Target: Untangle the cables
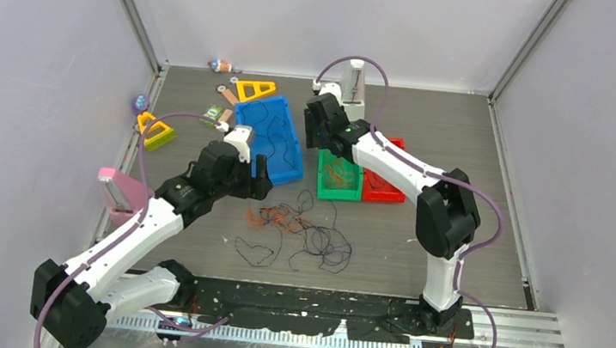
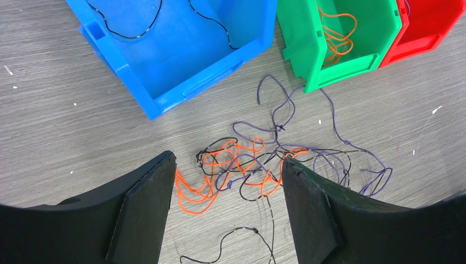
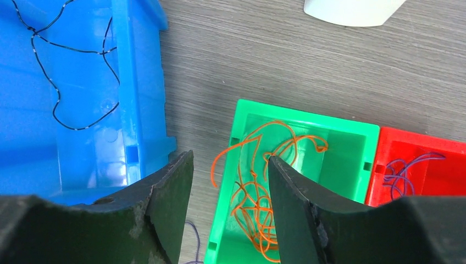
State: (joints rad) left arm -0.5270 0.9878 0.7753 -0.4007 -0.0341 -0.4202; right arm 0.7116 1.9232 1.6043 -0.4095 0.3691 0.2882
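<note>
My left tool (image 2: 228,165) gapes open and empty above the tangled cables (image 1: 282,219) lying on the bench (image 1: 382,260) by the blue bin (image 2: 181,88). My right tool (image 3: 231,159) hangs open over the green bin (image 3: 308,119) of orange strands (image 3: 253,203), apparently touching none.

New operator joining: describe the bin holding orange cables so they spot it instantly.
Find the big blue bin mid-table. Right of it two smaller bins sit side by side. It's the green bin, nearer the blue, the only one with orange cables inside; the red bin holds purple cables.
</note>
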